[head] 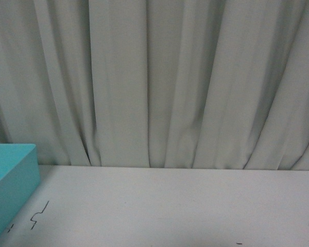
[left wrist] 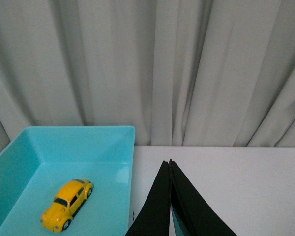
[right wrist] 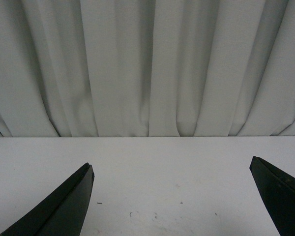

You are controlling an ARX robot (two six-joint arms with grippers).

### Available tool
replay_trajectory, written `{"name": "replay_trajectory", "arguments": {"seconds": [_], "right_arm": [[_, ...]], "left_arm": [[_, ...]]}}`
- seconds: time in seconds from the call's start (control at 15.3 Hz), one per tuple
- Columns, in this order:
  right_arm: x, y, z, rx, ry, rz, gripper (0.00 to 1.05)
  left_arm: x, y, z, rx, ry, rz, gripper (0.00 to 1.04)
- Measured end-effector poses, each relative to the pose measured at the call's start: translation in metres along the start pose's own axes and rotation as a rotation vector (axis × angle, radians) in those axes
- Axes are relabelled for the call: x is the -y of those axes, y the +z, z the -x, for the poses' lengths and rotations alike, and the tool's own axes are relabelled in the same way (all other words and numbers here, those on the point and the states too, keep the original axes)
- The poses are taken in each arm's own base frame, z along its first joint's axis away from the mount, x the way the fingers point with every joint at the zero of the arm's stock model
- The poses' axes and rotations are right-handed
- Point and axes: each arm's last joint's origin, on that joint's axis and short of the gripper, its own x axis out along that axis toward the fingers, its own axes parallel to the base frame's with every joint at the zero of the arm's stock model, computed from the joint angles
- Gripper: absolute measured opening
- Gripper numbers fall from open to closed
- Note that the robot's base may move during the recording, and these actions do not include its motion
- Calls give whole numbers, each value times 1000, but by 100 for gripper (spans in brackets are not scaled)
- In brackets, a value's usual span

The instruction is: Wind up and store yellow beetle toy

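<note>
The yellow beetle toy rests on its wheels on the floor of a turquoise tray, as seen in the left wrist view. The toy sits toward one long wall of the tray, apart from every wall, with its rounded hood pointing toward the camera. Nothing touches the toy.

The left gripper appears in the same view beside the tray, over the white table. Its two black fingers lie pressed together at the tips with no gap between them, and nothing is held between them. The gripper is outside the tray, just past the tray's right-hand wall as pictured, and clear of the toy.

The right gripper shows in the right wrist view with its two black fingers spread wide, one at each side of the picture. Bare table surface shows between them; the gripper holds nothing.

In the front view, a corner of the turquoise tray stands at the left side of the table. Neither arm shows in this view, and the toy is not visible in it. Small dark marks lie on the table near the tray. A pale pleated curtain hangs behind the table.
</note>
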Motion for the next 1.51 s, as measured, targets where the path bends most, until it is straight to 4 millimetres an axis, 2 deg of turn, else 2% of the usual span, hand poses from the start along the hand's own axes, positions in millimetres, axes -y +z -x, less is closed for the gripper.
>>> {"name": "replay_trajectory", "arguments": {"seconds": [0.59, 0.85, 1.05, 1.51], "right_arm": [[0, 0, 0, 0, 0, 0, 98], [0, 0, 0, 0, 0, 0, 98], [0, 0, 0, 0, 0, 0, 98], [0, 0, 0, 0, 0, 0, 98]], "left_arm": [[0, -20, 23, 3, 0, 0, 2], [0, -18, 29, 20, 0, 0, 2], [0, -24, 42, -27, 0, 0, 2], [0, -19, 48, 24, 2, 0, 2]]}}
